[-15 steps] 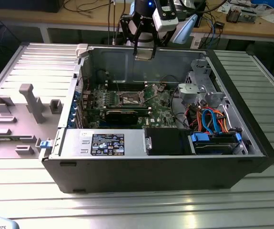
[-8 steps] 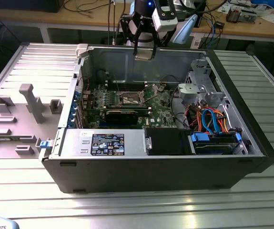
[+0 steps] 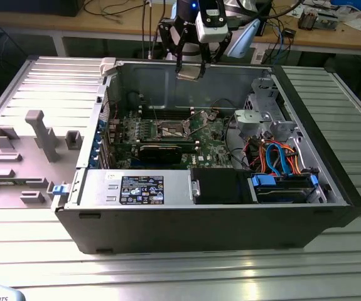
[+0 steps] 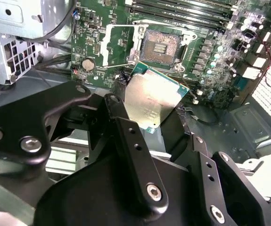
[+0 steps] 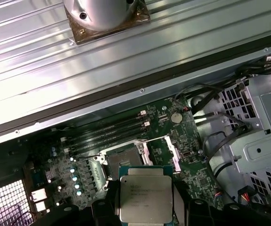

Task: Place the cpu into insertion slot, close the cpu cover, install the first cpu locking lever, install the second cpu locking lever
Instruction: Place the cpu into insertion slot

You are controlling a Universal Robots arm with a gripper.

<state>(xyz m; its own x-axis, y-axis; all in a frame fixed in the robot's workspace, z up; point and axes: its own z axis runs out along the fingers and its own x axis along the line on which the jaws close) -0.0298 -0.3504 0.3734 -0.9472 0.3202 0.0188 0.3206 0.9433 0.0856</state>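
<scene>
exterior view: the gripper (image 3: 190, 63) hangs over the open case (image 3: 167, 229), jaws pinching the cpu (image 3: 189, 73) by two opposite edges. the slot (image 3: 170, 130) lies on the board (image 3: 215, 150) well below the jaws and a little toward this view's left, so chip and slot are well apart.

second wrist view: the cpu (image 4: 154, 100) sits flat between the fingers (image 4: 126, 136), metal top toward the camera, its edges turned at an angle to the slot (image 4: 160, 46). the slot is bare, out past the jaw tips, with the cover (image 4: 119, 44) swung open just beside it.

first wrist view: here the cpu (image 5: 144, 193) looks turned at an angle to the slot (image 5: 126, 162), which lies just beyond the chip. the chip is near square, with no long axis to speak of. the height gap reads best from outside, the line-up from the wrist.
</scene>
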